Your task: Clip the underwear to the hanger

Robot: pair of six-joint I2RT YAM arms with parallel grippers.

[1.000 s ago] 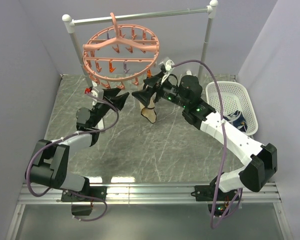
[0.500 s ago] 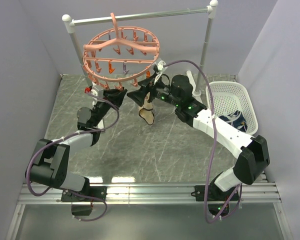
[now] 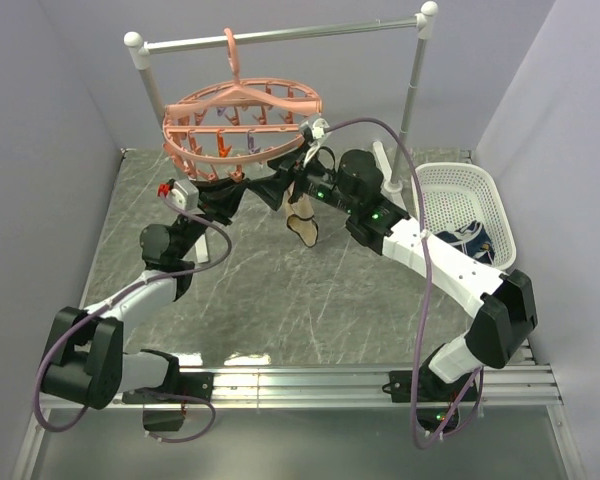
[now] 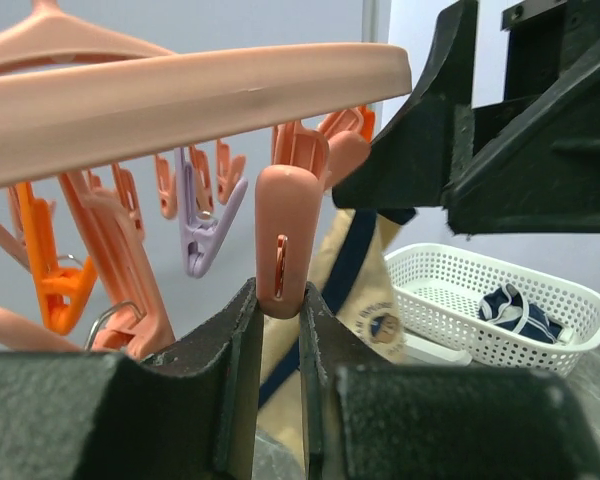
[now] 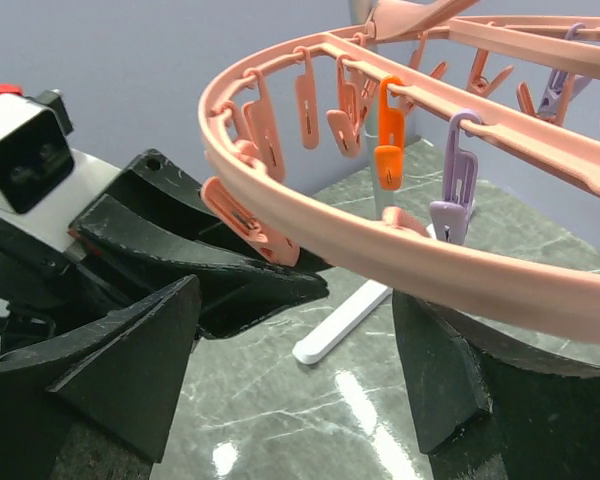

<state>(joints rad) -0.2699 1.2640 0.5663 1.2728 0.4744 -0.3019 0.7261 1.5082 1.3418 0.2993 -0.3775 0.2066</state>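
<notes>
Bright even light, soft shadows (foreground blurred).

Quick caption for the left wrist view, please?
Left gripper pinching a pink clip on the hanger, underwear hanging behind it.

No word or number can be read outright. The one printed mark is a small round emblem (image 4: pixel 385 322) on the beige front of the underwear (image 4: pixel 375 290). It shows in the left wrist view, at about 4 o'clock from the pink clip (image 4: pixel 280 255) near the middle of that view. A ring of lettering seems to run around a darker centre, but it is too blurred to make out a single letter. In the white basket (image 4: pixel 540 345), at 3 o'clock from the emblem, a navy garment (image 4: pixel 520 312) carries pale markings, too small to tell whether they are letters. The top and right wrist views give no legible writing.
</notes>
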